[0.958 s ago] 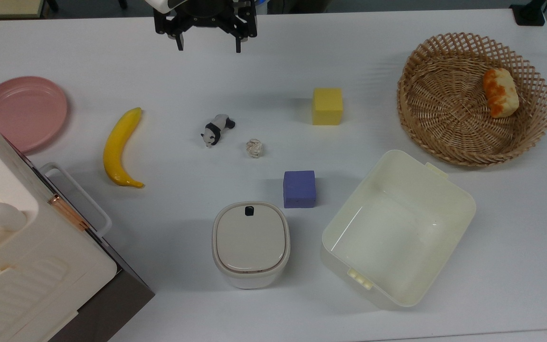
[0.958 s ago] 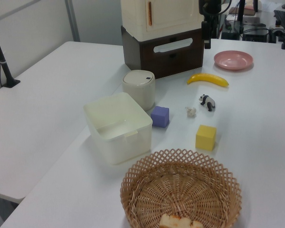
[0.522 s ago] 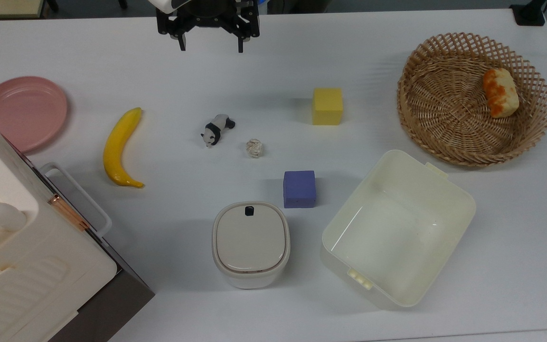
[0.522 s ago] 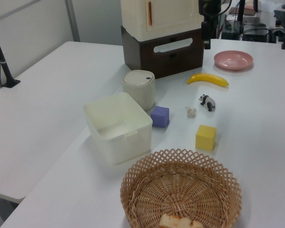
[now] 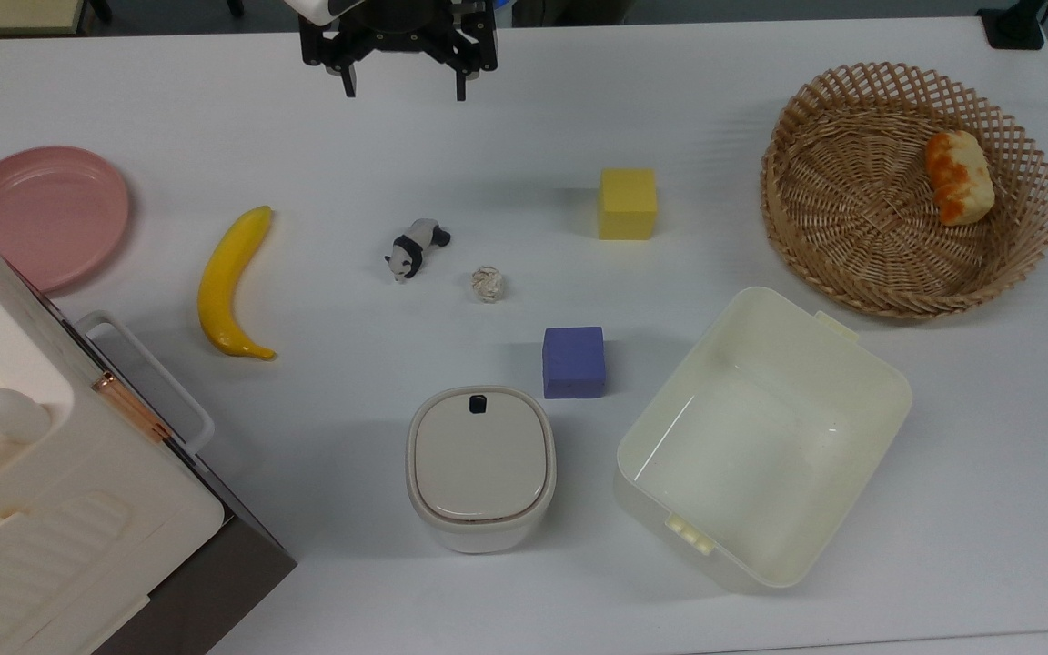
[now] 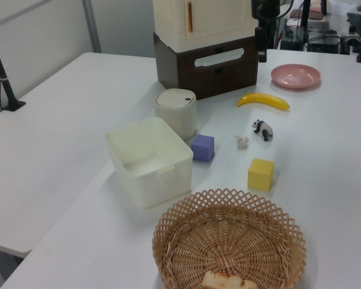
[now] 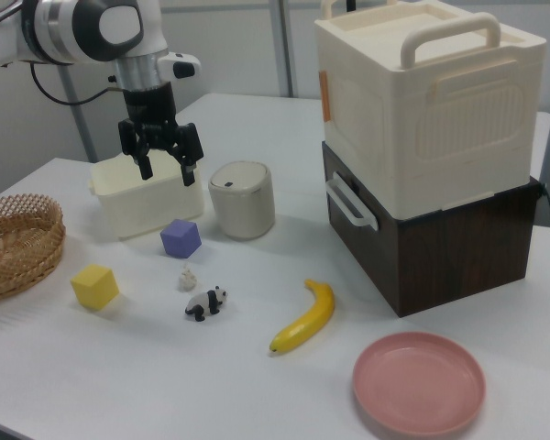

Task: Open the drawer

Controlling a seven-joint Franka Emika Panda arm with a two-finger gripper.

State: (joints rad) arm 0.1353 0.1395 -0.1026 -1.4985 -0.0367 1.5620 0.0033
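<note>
My gripper point(image 7: 168, 170) hangs open and empty above the smooth white table point(image 5: 524, 127), well apart from the shut dark-wood drawer point(image 7: 422, 247) with its white loop handle point(image 7: 348, 203).

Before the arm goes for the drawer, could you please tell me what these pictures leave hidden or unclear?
- The drawer: its inside is hidden behind its shut dark front in the right view.
- The white handle: in the top view the cabinet overhangs its lower end.
- The cabinet: cut off by the top view's left and bottom edges.
- The gripper: the arm above it is cut by the top view's upper edge.
- The bread in the basket: cut by the left view's bottom edge.
</note>
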